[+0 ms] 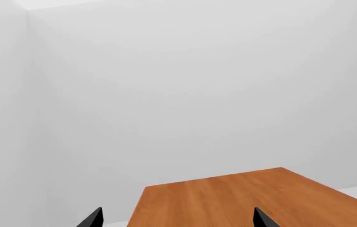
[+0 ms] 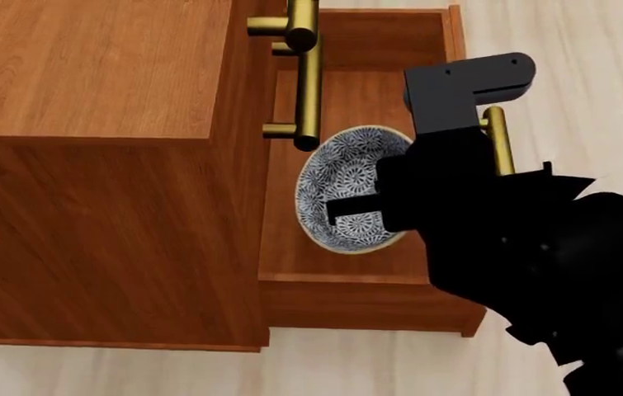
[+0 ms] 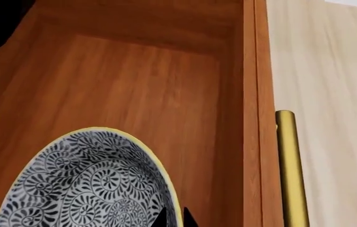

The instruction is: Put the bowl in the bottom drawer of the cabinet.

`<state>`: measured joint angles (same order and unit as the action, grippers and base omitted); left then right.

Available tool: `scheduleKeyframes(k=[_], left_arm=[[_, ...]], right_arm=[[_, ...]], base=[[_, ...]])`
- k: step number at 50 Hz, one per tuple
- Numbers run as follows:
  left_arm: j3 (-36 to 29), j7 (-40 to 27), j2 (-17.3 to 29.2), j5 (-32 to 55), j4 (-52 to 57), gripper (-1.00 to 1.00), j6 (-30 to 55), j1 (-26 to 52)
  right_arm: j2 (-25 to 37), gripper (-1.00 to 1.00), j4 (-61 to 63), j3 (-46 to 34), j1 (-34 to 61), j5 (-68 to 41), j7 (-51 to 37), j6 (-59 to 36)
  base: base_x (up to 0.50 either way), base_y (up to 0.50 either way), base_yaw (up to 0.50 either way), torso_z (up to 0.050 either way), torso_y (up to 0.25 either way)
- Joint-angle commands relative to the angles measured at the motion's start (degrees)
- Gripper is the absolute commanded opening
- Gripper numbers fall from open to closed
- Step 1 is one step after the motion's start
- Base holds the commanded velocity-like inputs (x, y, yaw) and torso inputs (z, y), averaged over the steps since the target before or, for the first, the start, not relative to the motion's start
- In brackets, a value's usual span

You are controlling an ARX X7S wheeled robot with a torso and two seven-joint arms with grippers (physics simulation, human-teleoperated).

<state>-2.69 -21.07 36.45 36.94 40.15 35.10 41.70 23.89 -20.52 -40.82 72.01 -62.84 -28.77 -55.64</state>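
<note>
1. The cabinet (image 2: 91,74) is filling the upper left of the head view, its reddish-brown top facing the camera and two brass bar handles (image 2: 305,70) projecting from its upper drawer fronts near the top centre.
2. The bottom drawer (image 2: 366,289) is standing pulled out, occupying the centre of the frame, with its own brass handle (image 2: 497,140) partly showing to the right behind the arm.
3. The bowl (image 2: 344,186) is sitting inside the open drawer at mid-frame, tilted so that its blue-and-white patterned inside is facing the camera.
4. The right gripper (image 2: 383,206) is reaching over the drawer from the lower right, one dark finger (image 2: 350,206) lying across the bowl's inner wall.
5. In the right wrist view, the bowl (image 3: 90,184) is filling the lower left, and two dark fingertips (image 3: 161,218) are meeting at its pale rim at the bottom edge, pinching it.
6. In the left wrist view, the left gripper (image 1: 177,218) is pointing at a white wall, its tips spread wide apart at the bottom edge above a reddish-brown wooden surface (image 1: 241,198), holding nothing.
</note>
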Motion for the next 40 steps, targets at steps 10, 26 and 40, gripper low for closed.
scheduleKeyframes(k=[10,26,40], left_arm=[[0.2,-0.2,0.4,0.4,0.1,1.00,0.1,0.1],[0.1,-0.4,0.5,0.6,0.2,1.00,0.0,0.0],[-0.3,-0.4,0.3,0.4,-0.1,1.00,-0.2,0.2]], right_arm=[[-1.9,-1.00,-4.5,-1.6,-0.7,3.7,3.9,1.8],[-1.5,1.00,-3.9,-1.7,-0.7,2.9,3.9,0.7],[-0.5,1.00,-2.5,-1.5,-0.6,2.3,2.9,-0.4]], base=[[0.00,0.00,0.00,0.000,-0.004],[0.01,0.00,0.00,0.000,-0.007],[0.00,0.00,0.00,0.000,-0.005]])
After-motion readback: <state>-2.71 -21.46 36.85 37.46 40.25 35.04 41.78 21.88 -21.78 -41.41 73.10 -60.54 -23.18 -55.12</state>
